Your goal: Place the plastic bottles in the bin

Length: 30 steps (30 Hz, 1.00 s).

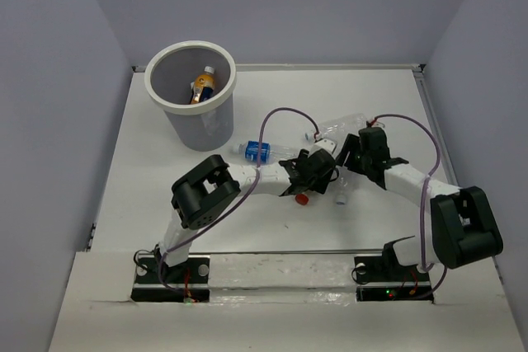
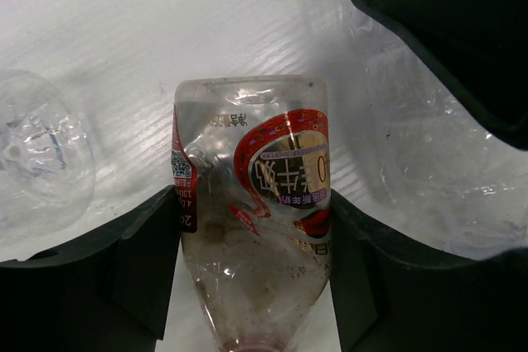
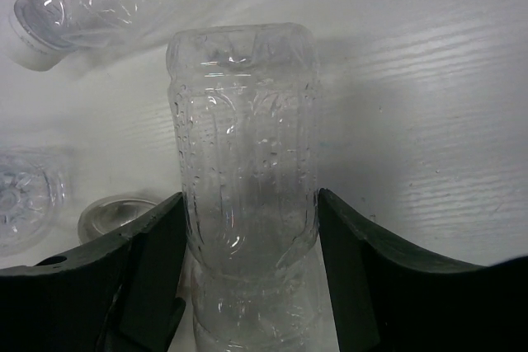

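Left wrist, right wrist: each gripper has a bottle, bin lies far-left

Left gripper (image 2: 252, 199) is clamped on the pinkish bottle (image 2: 247, 146), with fingers (image 2: 140, 261) flat against both sides of its labelled body. The bottle's long axis runs straight away from the wrist, across the line of the fingers: base at the far end, neck toward the camera. In the top view its red cap (image 1: 303, 199) pokes out on the near side of the gripper.

Right gripper (image 3: 249, 199) has the same grip on a clear bottle (image 3: 243, 105), both fingers touching its ribbed sides and the axis again pointing away from the wrist. Both bottles look low over the table (image 1: 165, 195); whether either has lifted off cannot be told.

The coming move turns on the bin (image 1: 149, 78), which stands at the far left, well apart from both grippers. The left gripper is the nearer one. The grippers sit just beside each other mid-table, so the left arm probably carries first.

The blue-labelled bottle (image 1: 257, 152) lies on its side between the left gripper and the bin, just near-right of the bin's wall. A second clear bottle (image 1: 342, 125) lies just beyond the grippers. The orange bottle (image 1: 203, 86) is already inside the bin.
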Each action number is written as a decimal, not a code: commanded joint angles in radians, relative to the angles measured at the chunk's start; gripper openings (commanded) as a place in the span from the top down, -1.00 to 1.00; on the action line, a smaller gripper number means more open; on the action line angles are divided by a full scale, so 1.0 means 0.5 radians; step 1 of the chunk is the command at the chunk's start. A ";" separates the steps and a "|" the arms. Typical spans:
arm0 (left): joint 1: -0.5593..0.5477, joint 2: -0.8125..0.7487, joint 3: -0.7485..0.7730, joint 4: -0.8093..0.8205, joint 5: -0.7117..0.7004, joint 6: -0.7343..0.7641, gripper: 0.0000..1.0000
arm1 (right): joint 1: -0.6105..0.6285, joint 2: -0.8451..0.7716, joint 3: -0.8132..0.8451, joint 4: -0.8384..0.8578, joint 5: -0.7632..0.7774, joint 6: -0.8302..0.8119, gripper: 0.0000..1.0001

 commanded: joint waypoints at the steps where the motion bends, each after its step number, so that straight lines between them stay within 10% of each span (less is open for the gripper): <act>1: -0.046 -0.078 -0.030 0.040 0.047 -0.019 -0.22 | -0.011 -0.169 -0.119 0.050 0.081 0.057 0.04; 8: -0.110 -0.332 -0.101 0.080 0.038 -0.047 0.16 | -0.011 -0.623 -0.187 -0.076 0.106 0.030 0.25; 19: -0.061 -0.979 0.034 0.074 -0.161 0.103 0.21 | -0.011 -1.415 -0.153 -0.232 -0.072 0.014 0.28; 30: 0.960 -1.593 0.050 0.200 -0.263 0.123 0.21 | -0.011 -1.412 -0.172 0.010 -0.434 0.097 0.30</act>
